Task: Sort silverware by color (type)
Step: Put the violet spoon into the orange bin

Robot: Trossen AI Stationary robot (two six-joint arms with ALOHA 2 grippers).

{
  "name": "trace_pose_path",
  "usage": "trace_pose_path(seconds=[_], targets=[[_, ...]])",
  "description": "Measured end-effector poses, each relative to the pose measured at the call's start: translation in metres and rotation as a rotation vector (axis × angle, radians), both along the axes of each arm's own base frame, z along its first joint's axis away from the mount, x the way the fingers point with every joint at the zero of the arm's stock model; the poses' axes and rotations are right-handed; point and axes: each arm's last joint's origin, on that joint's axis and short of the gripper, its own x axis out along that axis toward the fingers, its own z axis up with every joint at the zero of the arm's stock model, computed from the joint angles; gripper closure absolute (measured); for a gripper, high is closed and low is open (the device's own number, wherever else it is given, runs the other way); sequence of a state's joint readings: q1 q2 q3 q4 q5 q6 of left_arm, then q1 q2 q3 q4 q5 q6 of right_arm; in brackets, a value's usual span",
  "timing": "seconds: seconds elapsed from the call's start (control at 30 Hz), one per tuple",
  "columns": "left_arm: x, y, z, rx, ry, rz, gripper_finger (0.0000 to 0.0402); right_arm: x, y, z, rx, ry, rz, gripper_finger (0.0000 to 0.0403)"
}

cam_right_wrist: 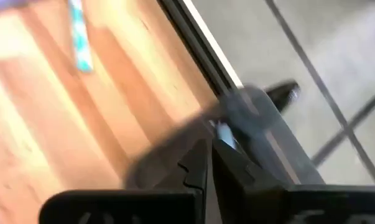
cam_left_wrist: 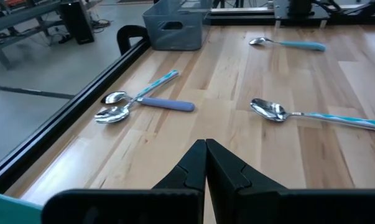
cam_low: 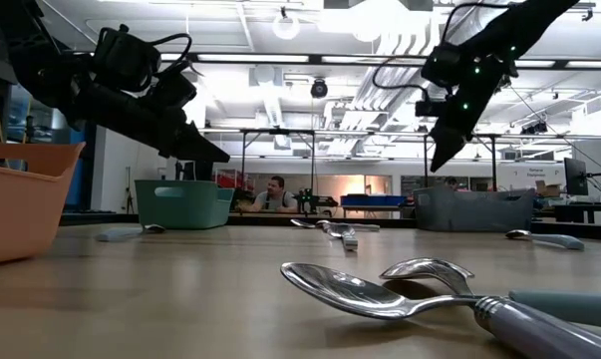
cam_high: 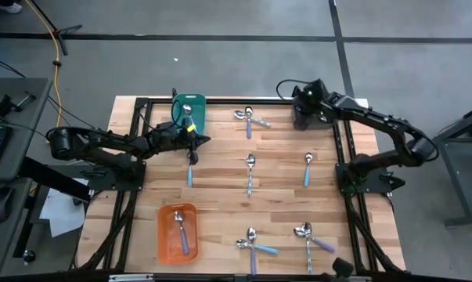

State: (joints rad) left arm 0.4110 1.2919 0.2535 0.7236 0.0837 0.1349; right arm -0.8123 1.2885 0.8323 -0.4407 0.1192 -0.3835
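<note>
Three rectangular plastic bins sat there: one orange bin (cam_high: 163, 235), one teal (cam_high: 198, 102), one grey (cam_low: 474, 209). Twelve small metal-bowled spoons with coloured handles (cam_high: 250, 174) were clearly countable: one inside each bin, nine outside them on bare wood.

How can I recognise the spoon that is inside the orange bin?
Find the orange bin at the table's near left edge. One spoon lies alone inside it, with a shiny bowl and a purple handle. Every other spoon lies on bare wood or in the teal or grey bin.
</note>
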Motion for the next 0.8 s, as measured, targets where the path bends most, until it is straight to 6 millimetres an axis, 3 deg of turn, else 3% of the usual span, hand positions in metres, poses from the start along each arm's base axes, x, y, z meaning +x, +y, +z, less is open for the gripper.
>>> trace_pose_path(seconds=[0.33,0.6,0.8], targets=[[-0.001,-0.001,-0.004,-0.019,0.043,-0.004,0.0401,0.02,0.059,-0.017,-0.037,-0.149,0.185,0.0402],[-0.001,-0.001,-0.004,-0.038,0.036,0.005,0.0401,0.038,0.099,-0.01,-0.01,-0.267,0.303,0.0402],[-0.001,-0.001,-0.004,-0.044,0.034,0.007,0.0401,0.049,0.133,-0.011,-0.045,-0.248,0.335,0.0402]])
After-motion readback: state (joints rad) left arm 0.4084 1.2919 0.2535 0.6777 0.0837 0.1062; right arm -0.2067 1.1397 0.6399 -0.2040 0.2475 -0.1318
